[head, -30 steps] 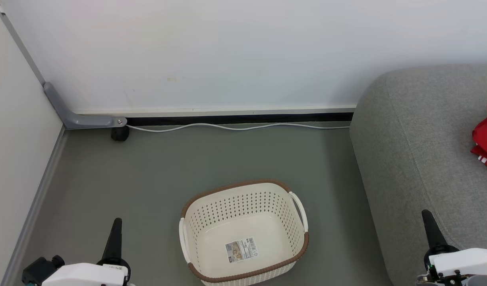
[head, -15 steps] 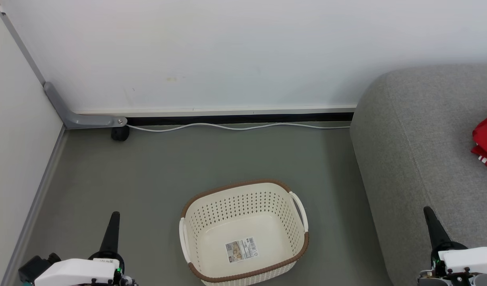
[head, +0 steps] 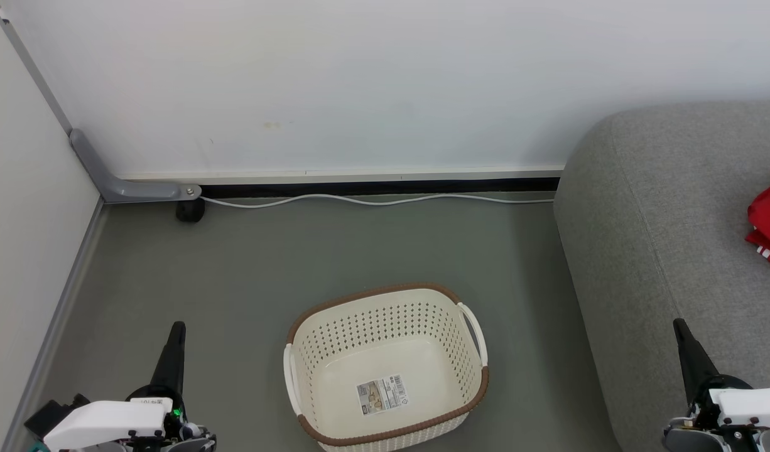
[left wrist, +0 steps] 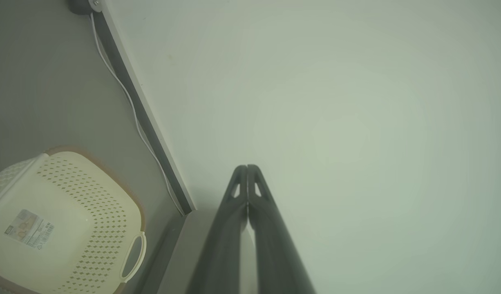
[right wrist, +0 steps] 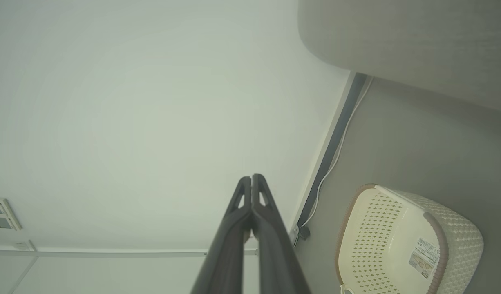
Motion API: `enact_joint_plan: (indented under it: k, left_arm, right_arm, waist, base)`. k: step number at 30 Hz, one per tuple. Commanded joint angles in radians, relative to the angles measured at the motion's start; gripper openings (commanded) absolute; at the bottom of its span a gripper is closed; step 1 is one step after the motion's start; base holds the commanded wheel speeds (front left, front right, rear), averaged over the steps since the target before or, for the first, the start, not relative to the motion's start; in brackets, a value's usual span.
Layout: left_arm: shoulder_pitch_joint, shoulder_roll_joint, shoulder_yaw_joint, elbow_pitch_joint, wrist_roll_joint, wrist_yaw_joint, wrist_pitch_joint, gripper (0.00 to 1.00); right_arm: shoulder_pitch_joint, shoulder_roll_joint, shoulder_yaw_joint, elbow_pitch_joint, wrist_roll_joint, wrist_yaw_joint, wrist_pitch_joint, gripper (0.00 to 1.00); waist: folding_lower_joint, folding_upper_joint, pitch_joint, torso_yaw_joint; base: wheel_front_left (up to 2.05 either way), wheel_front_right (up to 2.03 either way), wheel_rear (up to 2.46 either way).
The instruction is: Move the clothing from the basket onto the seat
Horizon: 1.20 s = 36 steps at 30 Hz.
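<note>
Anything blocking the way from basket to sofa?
Nothing visible. Bare floor lies between the basket and the sofa. The basket is empty bar its sticker; the red clothing already lies on the sofa, at the head view's right edge.

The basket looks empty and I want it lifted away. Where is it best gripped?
Probably the basket's right handle, from above: the white loop stands off the rim, leaving a gap for a finger, and the basket sits upright.
</note>
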Motion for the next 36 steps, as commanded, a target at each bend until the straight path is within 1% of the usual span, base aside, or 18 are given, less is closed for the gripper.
enact_joint_plan:
  k: [1, 12, 36]
  left_arm:
    - [-0.052, 0.017, 0.033, -0.032, -0.022, -0.007, 0.007, 0.00]
    - [-0.062, 0.019, 0.044, -0.045, -0.133, -0.007, 0.036, 0.00]
    - [-0.062, 0.019, 0.044, -0.045, -0.133, -0.007, 0.036, 0.00]
  right_arm:
    - [-0.042, -0.007, 0.015, -0.037, 0.024, 0.004, 0.012, 0.00]
    - [-0.045, 0.002, -0.001, -0.051, 0.132, 0.004, 0.042, 0.00]
    - [-0.045, 0.002, -0.001, -0.051, 0.132, 0.004, 0.042, 0.00]
  waist:
    - [0.0000, -0.0001, 0.000, 0.000]
    - [0.0000, -0.0001, 0.000, 0.001]
    - [0.0000, -0.0001, 0.000, 0.001]
  base:
    - [0.00, 0.00, 0.00]
    - [0.00, 0.00, 0.00]
    - [0.00, 0.00, 0.00]
